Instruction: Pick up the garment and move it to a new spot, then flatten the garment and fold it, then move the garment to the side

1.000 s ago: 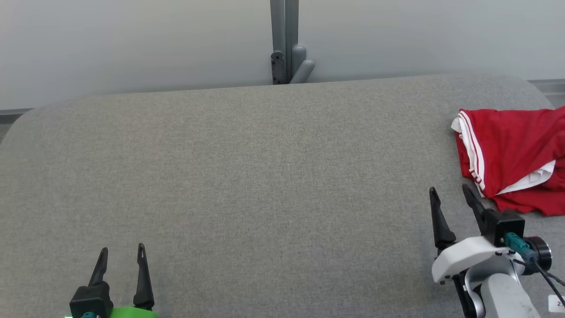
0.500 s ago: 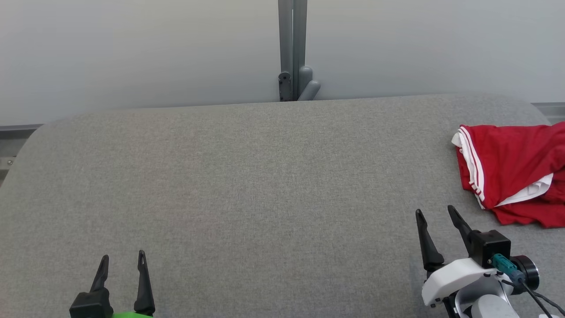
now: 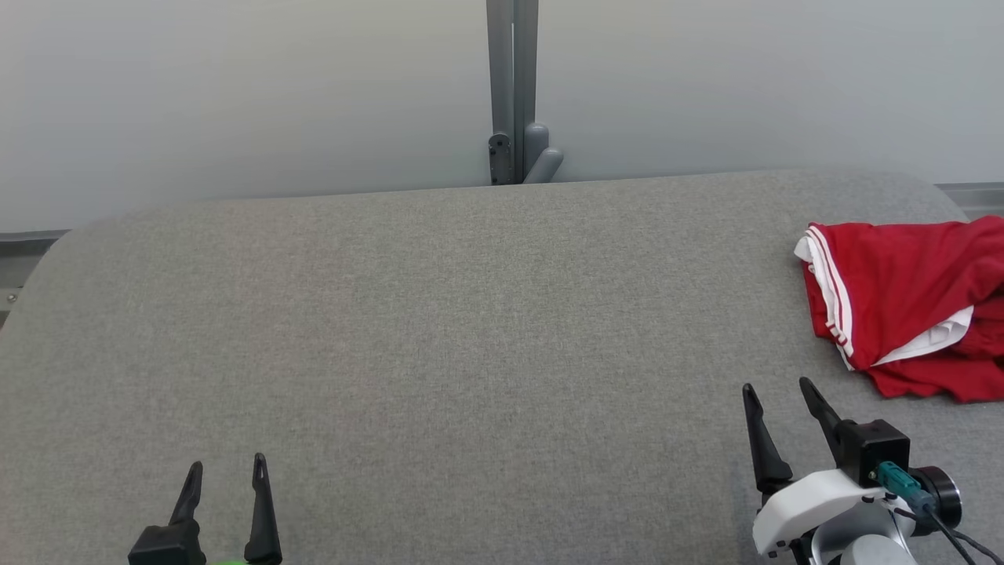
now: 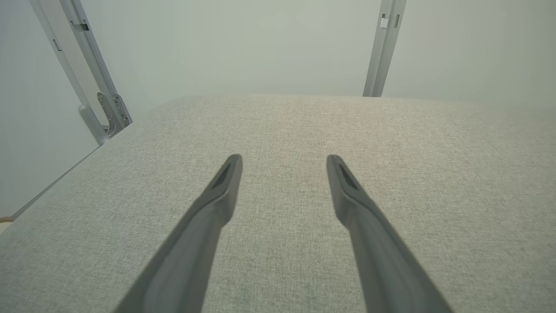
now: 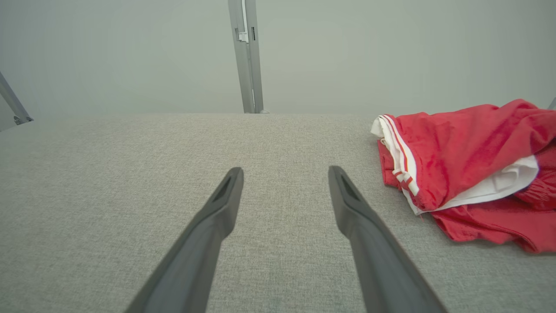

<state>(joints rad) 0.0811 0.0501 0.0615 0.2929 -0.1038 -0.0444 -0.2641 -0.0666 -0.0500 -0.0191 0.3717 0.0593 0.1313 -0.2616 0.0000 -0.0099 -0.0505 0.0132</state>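
A red garment (image 3: 902,298) with white stripes and a white lining lies folded at the far right of the grey fabric surface (image 3: 471,329); it also shows as the red garment (image 5: 464,165) at the right of the right wrist view. My right gripper (image 3: 776,388) stands open just left of and nearer than the garment, apart from it, with nothing between its fingers (image 5: 217,208). My left gripper (image 3: 227,464) is open at the lower left over bare fabric, its fingers (image 4: 221,191) holding nothing.
Behind the grey surface is a pale wall with a grey metal post and bracket (image 3: 514,149) at its middle. The surface's rounded far edge (image 3: 314,196) runs below the wall. Another post with a bracket (image 4: 104,108) stands at the left of the left wrist view.
The head camera has tilted, so the whole scene sits lower in view. The right gripper has drawn back from the garment's edge toward me. The garment lies still.
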